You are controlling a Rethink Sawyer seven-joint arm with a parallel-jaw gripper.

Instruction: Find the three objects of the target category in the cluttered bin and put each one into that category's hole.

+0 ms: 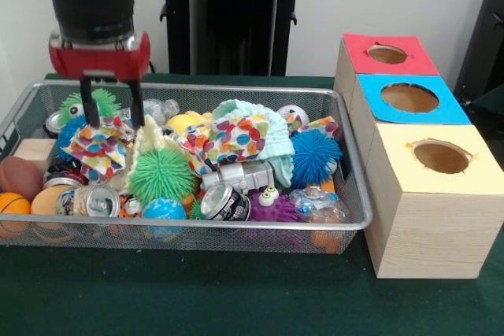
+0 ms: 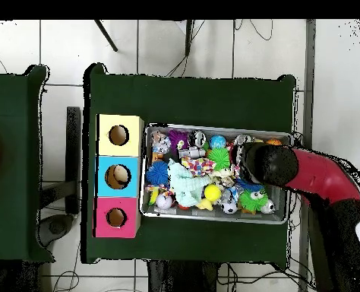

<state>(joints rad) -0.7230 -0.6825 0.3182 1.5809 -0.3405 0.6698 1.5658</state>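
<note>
My gripper (image 1: 112, 120) hangs over the left part of the wire bin (image 1: 236, 90). It is open, and its two black fingers (image 1: 88, 108) reach down on either side of a crumpled polka-dot cloth (image 1: 94, 151). Beside that cloth lie a green spiky ball (image 1: 161, 175), a second polka-dot cloth with a mint cloth (image 1: 252, 135), a blue spiky ball (image 1: 315, 155), two drink cans (image 1: 224, 202) and a clear plastic bottle (image 1: 319, 202). In the overhead view the red arm (image 2: 312, 171) holds the gripper above the bin's right end (image 2: 285, 179).
Three wooden boxes stand beside the bin, each with a round hole: red (image 1: 387, 53), blue (image 1: 409, 97), yellow (image 1: 441, 156). A brown football (image 1: 20, 175), an orange ball (image 1: 12, 206) and a wooden block (image 1: 35, 151) fill the bin's left end.
</note>
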